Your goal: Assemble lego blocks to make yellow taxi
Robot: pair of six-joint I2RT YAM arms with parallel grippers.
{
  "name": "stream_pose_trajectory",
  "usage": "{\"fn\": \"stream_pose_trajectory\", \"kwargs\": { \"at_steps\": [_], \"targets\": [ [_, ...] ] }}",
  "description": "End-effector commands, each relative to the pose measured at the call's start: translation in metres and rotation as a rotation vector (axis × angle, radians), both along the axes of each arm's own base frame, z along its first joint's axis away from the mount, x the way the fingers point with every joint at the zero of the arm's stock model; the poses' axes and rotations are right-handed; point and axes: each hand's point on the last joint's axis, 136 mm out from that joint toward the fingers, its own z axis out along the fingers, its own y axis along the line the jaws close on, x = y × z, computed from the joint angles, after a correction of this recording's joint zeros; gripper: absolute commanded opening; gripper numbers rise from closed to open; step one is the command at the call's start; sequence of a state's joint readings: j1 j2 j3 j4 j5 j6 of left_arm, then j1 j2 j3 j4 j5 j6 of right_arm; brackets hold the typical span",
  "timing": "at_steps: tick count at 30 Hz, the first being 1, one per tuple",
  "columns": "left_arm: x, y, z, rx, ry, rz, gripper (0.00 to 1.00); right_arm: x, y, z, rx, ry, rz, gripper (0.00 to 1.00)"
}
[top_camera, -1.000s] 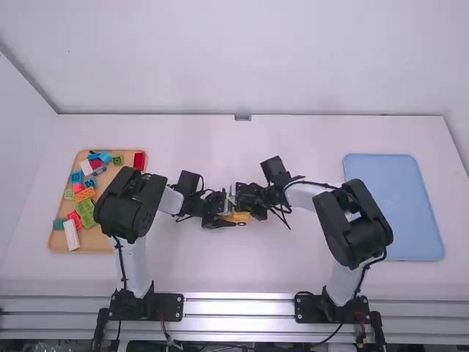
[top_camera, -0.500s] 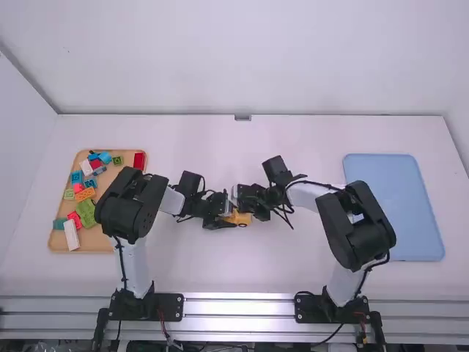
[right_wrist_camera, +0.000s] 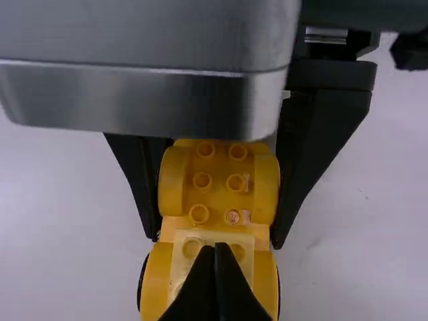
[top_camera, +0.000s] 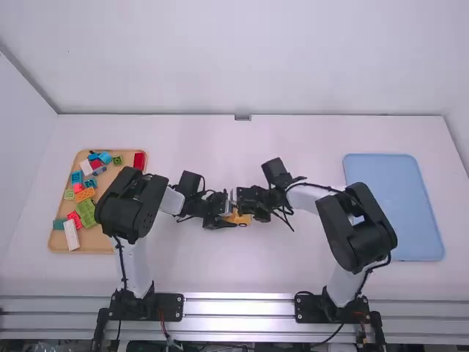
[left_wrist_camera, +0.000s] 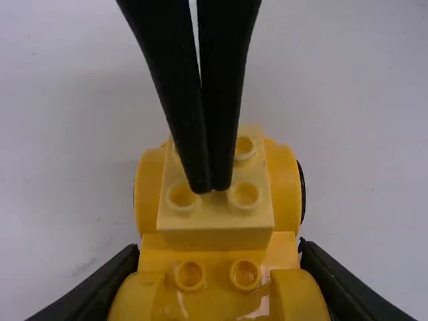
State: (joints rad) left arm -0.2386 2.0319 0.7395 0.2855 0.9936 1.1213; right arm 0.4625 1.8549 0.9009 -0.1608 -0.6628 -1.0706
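From my seat, the high view has the left arm [top_camera: 132, 205] standing at the lower left, rising from its base, then bending over toward the middle of the frame. The right arm [top_camera: 355, 224] leans up and leftward from the lower right, its forearm coming in to meet the other. The left gripper [top_camera: 229, 218] and the right gripper [top_camera: 243, 208] work close together at centre, over the yellow car [top_camera: 240, 218].

In the left wrist view I have the left gripper [left_wrist_camera: 219, 251] clamped on the car's sides, one black finger against each flank. The right gripper [right_wrist_camera: 216, 254] has its fingers together, the narrow tapering tips right at the studs of the pale yellow block [left_wrist_camera: 215, 217]; whether they press on it or hover just above, I can't tell.

The car is smooth, glossy plastic with rounded bulges at its corners and ring-shaped studs; the pale block is boxier, more of a cream yellow. At the left of the high view, a tan tray [top_camera: 102, 240] with rounded corners holds loose colored blocks [top_camera: 85, 213]. At the right lies a flat, matte blue tray [top_camera: 396, 205].
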Motion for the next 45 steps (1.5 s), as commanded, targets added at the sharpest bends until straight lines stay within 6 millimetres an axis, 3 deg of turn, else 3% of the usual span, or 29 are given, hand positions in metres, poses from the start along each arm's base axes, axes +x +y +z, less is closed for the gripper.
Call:
{"fn": "stream_pose_trajectory", "kwargs": {
  "at_steps": [1,4,8,9,11,12,13,14,15,16,19,21,23,29,37,44,45],
  "targets": [
    [-0.004,0.008,-0.014,0.047,0.044,0.031,0.49,-0.008,-0.033,-0.045,-0.220,0.013,-0.060,0.00],
    [-0.004,0.008,-0.014,0.048,0.043,0.032,0.48,0.000,-0.024,-0.036,-0.146,-0.015,-0.056,0.00],
    [-0.002,0.008,-0.014,0.047,0.032,0.033,0.51,0.009,-0.012,0.011,0.078,-0.027,-0.036,0.00],
    [-0.002,0.008,-0.013,0.045,0.028,0.033,0.52,0.013,-0.012,0.032,0.162,-0.037,-0.033,0.00],
    [0.000,0.007,-0.013,0.042,0.031,0.043,0.53,0.021,-0.017,0.060,0.267,-0.061,-0.039,0.07],
    [0.002,0.007,-0.012,0.040,0.030,0.047,0.54,0.025,-0.021,0.070,0.299,-0.075,-0.047,0.13],
    [0.002,0.007,-0.011,0.037,0.026,0.046,0.54,0.029,-0.027,0.082,0.328,-0.091,-0.063,0.31],
    [0.002,0.007,-0.011,0.035,0.024,0.045,0.54,0.031,-0.030,0.086,0.336,-0.097,-0.069,0.43],
    [0.003,0.006,-0.011,0.035,0.020,0.044,0.54,0.034,-0.036,0.094,0.348,-0.113,-0.082,0.74],
    [0.003,0.006,-0.011,0.035,0.019,0.044,0.55,0.035,-0.038,0.098,0.355,-0.120,-0.087,0.98],
    [0.003,0.007,-0.011,0.037,0.020,0.045,0.66,0.039,-0.043,0.103,0.359,-0.126,-0.111,0.98],
    [0.003,0.007,-0.011,0.035,0.027,0.048,0.92,0.042,-0.045,0.105,0.364,-0.114,-0.135,0.98],
    [0.005,0.006,-0.008,0.031,0.042,0.062,0.99,0.043,-0.045,0.105,0.367,-0.104,-0.145,0.98],
    [0.015,0.018,0.005,0.118,0.069,0.125,0.99,0.045,-0.044,0.106,0.371,-0.106,-0.153,0.98],
    [0.033,0.050,0.076,0.175,0.079,0.245,0.99,0.050,-0.042,0.113,0.395,-0.099,-0.177,0.98],
    [0.072,0.125,0.147,0.101,0.358,0.867,0.99,0.058,-0.026,0.128,0.443,-0.106,-0.192,0.98],
    [0.073,0.127,0.149,0.097,0.363,0.880,0.99,0.058,-0.025,0.128,0.444,-0.105,-0.191,0.98]
  ]
}}
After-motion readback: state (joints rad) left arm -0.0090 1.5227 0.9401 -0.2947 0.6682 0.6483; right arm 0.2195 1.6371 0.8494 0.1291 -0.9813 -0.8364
